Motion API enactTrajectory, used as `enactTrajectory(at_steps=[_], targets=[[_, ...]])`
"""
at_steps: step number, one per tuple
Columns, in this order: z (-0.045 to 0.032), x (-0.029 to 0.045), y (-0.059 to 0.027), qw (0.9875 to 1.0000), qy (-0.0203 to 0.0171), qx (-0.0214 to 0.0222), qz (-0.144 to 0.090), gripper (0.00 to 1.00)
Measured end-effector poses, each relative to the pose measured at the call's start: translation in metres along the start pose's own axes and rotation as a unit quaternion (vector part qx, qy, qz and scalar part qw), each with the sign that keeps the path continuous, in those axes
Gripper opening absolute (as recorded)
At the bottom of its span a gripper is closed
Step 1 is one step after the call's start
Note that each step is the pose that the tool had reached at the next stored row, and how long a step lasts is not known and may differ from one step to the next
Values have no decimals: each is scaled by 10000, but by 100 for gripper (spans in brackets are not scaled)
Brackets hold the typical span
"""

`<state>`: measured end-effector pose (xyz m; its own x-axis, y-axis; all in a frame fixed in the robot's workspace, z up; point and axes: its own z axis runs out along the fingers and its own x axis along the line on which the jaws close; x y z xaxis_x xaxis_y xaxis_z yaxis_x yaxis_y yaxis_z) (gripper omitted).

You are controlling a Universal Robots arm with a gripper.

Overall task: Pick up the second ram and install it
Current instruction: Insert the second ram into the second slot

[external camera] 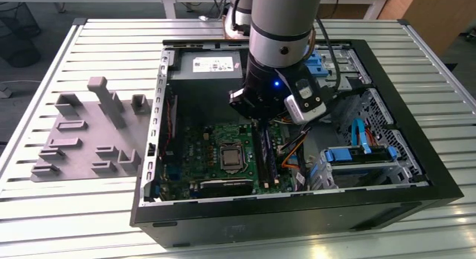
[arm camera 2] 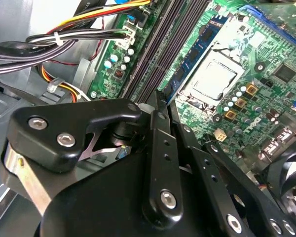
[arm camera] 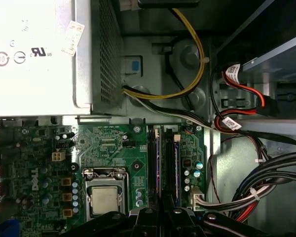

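- One long, thin bluish-green memory stick, the second ram [arm camera 2: 187, 61], stands among black motherboard slots [arm camera: 157, 165], we see.
- Our black gripper [arm camera: 164, 201] hovers directly above it; its grasp we cannot tell.

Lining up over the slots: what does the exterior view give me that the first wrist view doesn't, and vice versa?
Exterior view: the arm, the whole case, the grey fixture at the exterior view's left, blue drive latches. First wrist view: tagged red cables beside the board. Both: motherboard, processor socket, memory slots, power supply.
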<state>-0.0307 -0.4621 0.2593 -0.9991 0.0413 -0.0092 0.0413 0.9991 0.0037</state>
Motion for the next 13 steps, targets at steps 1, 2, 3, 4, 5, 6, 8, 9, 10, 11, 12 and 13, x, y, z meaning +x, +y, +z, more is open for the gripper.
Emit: enactTrajectory(at_steps=[1,2,3,4,5,6,8,9,10,11,12,13], targets=[[15,-2,0,10000,0,0,-22,14],[32,-5,0,10000,1,2,-26,14],[51,-4,0,10000,1,1,-25,14],[69,-4,-1,10000,1,1,-24,14],[87,-5,-1,10000,1,1,-23,14],[105,-4,-1,10000,1,1,-22,14],[141,-4,-1,10000,1,1,-20,14],[159,-4,-1,10000,1,0,-18,14],[178,-4,-1,10000,1,0,-17,14],[194,-4,-1,10000,1,-1,-15,14],[210,-4,-1,10000,1,-1,-13,14],[221,-4,-1,10000,1,-1,-12,14]])
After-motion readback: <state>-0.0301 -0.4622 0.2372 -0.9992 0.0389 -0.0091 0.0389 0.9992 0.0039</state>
